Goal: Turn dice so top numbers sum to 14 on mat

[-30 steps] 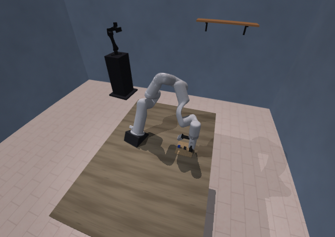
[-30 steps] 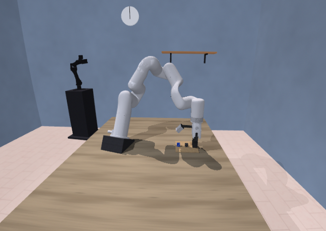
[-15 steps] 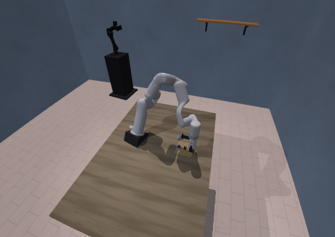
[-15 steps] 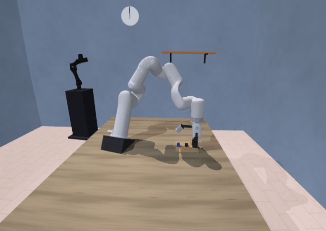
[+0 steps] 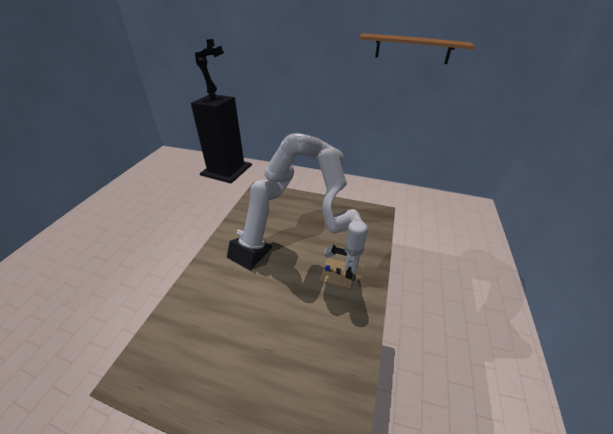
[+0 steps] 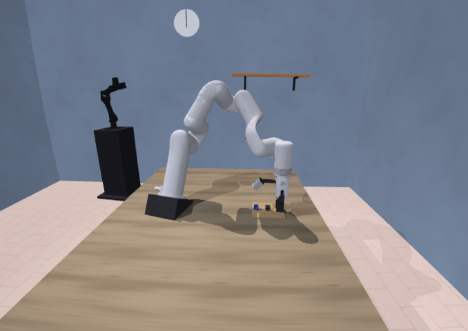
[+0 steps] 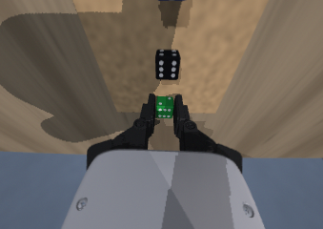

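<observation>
A tan mat lies on the wooden table; it also shows in the exterior view. A green die sits on the mat's near edge, between the fingers of my gripper. The fingers stand slightly wider than the die, with a thin gap on each side, so the gripper is open around it. A black die lies flat on the mat just beyond, showing six white pips to the wrist camera. A blue die lies at the mat's far end, cut off by the frame's top edge. In the exterior view the gripper points straight down onto the mat.
The arm's black base stands on the table to the left of the mat. A black pedestal with a camera arm stands on the floor beyond the table's left side. The table's right edge is close to the mat.
</observation>
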Robot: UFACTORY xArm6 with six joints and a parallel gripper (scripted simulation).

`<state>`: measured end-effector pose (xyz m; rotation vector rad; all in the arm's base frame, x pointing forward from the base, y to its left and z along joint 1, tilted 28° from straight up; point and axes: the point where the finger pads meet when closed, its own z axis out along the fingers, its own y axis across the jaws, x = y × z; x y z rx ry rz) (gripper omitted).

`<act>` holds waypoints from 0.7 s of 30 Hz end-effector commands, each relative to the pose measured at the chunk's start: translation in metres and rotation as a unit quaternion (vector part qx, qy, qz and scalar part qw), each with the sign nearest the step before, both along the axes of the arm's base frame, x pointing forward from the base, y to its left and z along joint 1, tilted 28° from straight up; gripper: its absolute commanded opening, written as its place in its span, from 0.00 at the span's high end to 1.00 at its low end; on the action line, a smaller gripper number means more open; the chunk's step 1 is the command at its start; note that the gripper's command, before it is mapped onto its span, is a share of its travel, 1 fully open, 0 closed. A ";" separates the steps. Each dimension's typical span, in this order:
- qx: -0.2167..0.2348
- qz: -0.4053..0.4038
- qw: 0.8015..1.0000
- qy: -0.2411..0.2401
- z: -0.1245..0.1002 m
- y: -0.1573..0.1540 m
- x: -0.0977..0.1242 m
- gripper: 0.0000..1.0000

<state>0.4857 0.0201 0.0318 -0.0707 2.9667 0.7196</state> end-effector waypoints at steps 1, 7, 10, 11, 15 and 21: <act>0.000 -0.001 1.000 -0.002 0.001 -0.001 0.001 0.68; 0.000 -0.001 1.000 -0.002 0.001 -0.001 0.001 0.64; 0.000 -0.001 1.000 -0.002 0.001 -0.001 0.001 0.64; 0.000 -0.001 1.000 -0.002 0.001 -0.001 0.001 0.64; 0.000 -0.001 1.000 -0.002 0.001 -0.001 0.001 0.64; 0.000 -0.001 1.000 -0.002 0.008 -0.004 0.001 0.64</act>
